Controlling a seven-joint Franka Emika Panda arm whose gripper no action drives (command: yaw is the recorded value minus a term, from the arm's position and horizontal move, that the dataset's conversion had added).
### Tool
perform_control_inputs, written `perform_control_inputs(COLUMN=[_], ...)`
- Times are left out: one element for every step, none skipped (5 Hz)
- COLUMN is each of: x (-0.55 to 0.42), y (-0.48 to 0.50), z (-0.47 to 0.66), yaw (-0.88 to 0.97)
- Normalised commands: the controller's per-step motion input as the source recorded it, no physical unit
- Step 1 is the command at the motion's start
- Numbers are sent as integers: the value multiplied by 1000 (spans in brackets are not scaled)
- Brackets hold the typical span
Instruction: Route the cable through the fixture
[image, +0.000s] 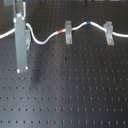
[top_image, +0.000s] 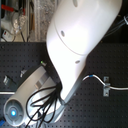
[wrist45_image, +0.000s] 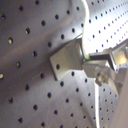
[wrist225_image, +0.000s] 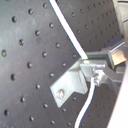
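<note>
cable beside upright claw

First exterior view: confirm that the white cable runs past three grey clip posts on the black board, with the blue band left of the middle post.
Not quite. In the first exterior view the cable does run past three fixture posts on the perforated board, but the band just left of the middle post is the red band. The blue band sits to that post's right.
</note>
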Motion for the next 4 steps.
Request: perform_control_inputs(x=[-333,-257,-118,-158], y=[158,167,65,70], z=[30,165,210,148], yaw=[0,-89,-217,-209])
